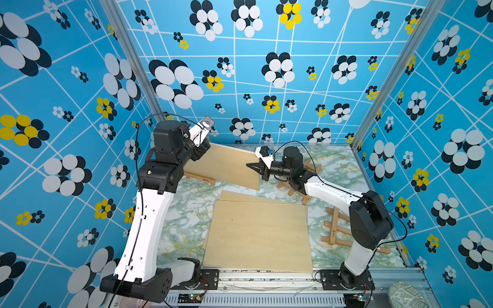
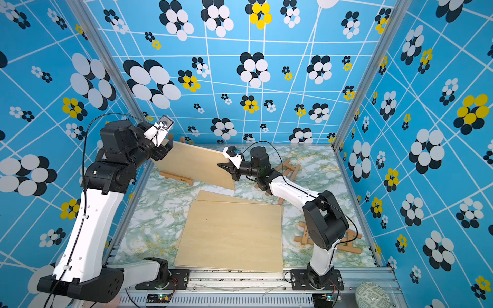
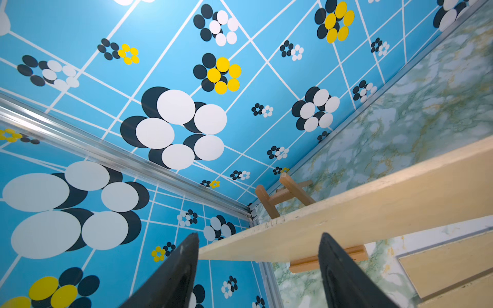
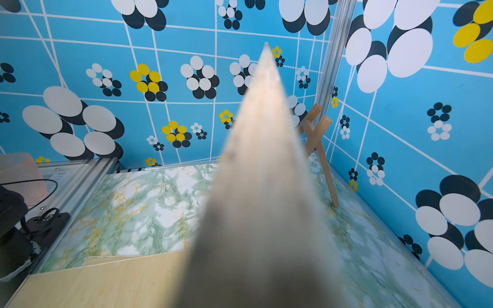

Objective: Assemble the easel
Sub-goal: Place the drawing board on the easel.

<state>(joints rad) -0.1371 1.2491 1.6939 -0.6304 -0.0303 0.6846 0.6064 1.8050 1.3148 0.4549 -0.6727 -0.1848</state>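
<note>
- L gripper (image 3: pixel 257 266): jaws spread wide, straddling the far-left corner of the tilted board (image 1: pixel 226 165), not squeezing it.
- R gripper (image 1: pixel 252 167): clamped on the same board's right edge.
- Board leans vs standing easel (image 1: pixel 200 178) at the back-left of the table (image 1: pixel 186 213); the easel's ledge shows under the board's lower edge.
- Spare boards (image 1: pixel 257 234) are stacked flat mid-table.
- Far flat easel (image 2: pixel 292 168) is partly under the R forearm; near flat easel (image 1: pixel 333 226) is by the R elbow.

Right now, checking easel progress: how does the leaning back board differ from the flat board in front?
The back board stands tilted on the easel; the front board lies flat atop a second board. The right gripper pinches the back board's edge; no gripper touches the front board. Both are pale wood rectangles.
</note>
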